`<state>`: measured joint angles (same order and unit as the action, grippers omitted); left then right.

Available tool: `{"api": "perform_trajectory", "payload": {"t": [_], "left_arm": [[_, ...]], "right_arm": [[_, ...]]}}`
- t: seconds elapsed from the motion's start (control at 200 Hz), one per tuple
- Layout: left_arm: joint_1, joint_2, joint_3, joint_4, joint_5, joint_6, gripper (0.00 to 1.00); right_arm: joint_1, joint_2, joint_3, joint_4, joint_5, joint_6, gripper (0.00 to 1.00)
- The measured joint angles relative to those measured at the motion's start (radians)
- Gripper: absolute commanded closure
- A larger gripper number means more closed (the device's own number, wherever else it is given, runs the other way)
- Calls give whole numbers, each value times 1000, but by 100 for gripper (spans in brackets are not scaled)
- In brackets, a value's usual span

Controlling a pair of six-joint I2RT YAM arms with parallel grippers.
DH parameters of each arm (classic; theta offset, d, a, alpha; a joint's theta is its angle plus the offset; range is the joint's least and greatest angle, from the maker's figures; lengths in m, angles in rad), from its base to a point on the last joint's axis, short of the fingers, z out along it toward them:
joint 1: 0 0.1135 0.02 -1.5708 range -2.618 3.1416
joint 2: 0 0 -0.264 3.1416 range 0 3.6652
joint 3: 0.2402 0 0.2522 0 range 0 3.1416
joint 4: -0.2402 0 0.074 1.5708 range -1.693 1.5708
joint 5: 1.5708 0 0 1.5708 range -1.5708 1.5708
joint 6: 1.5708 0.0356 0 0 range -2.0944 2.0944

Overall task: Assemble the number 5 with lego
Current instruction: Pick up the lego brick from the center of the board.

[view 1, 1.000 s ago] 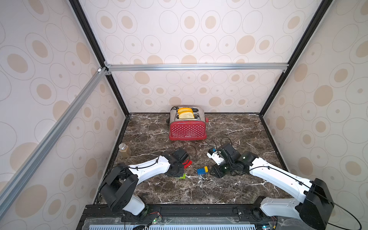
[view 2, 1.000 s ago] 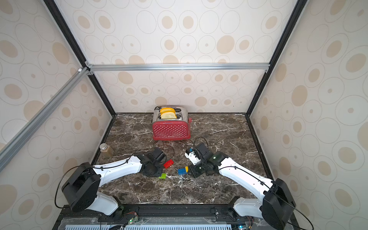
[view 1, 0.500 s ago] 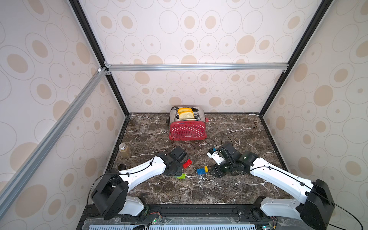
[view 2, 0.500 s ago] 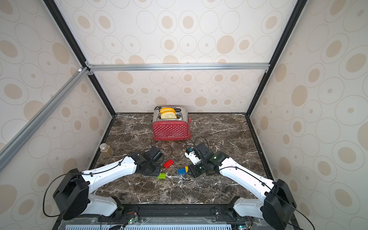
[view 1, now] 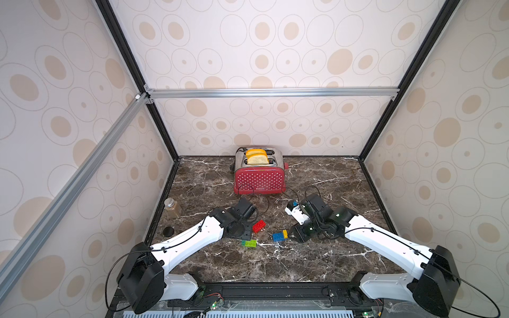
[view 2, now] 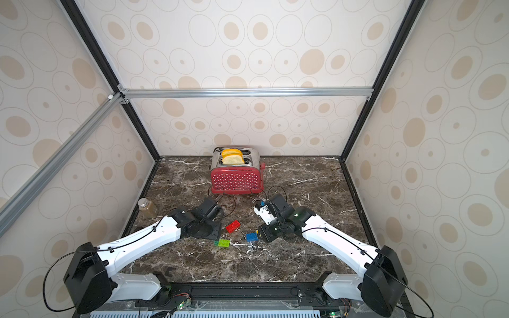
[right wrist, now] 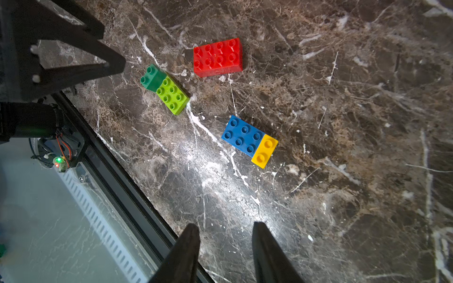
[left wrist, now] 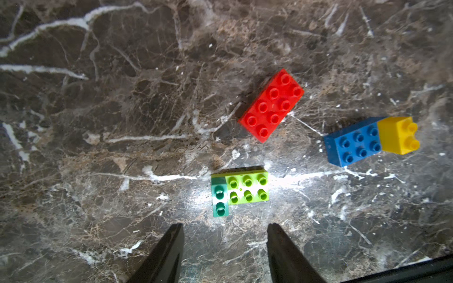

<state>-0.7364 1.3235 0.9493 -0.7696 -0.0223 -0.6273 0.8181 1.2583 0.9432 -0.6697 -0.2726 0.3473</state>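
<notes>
Lying apart: one red brick (left wrist: 271,105), two joined pairs (left wrist: 240,190).

The red brick (left wrist: 270,105), blue brick (left wrist: 353,143), yellow brick (left wrist: 397,134), lime-green brick (left wrist: 247,188) and dark-green brick (left wrist: 220,198) are smooth, glossy plastic; the tabletop (left wrist: 122,98) is polished dark marble-look stone, showing bright glare; the toaster (view 1: 259,179) has a glossy red dotted side and brushed metal top; the rail (view 1: 270,92) looks like matt aluminium.
</notes>
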Motion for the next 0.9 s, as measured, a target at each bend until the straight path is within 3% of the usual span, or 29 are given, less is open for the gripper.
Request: {"api": "perform_trajectory", "payload": {"t": [0.16,0.506,0.601,0.686,0.901], "left_arm": [[15,69,61,6,33,44,40],[32,142,75,50,89,25,38],[56,119,53,67,105,6,37],[92,67,9,74,112,-13,37],[178,-100,-84,49,121,-47,36]], "right_arm": [[-39,-4,-3,1,-13,11,58],[-71,-23,-23,3,-16,-1,46],[-72,18,-9,2,-18,-28,44],[-72,67,19,3,-20,-61,36],[-72,150,111,23,-37,-173,36]]}}
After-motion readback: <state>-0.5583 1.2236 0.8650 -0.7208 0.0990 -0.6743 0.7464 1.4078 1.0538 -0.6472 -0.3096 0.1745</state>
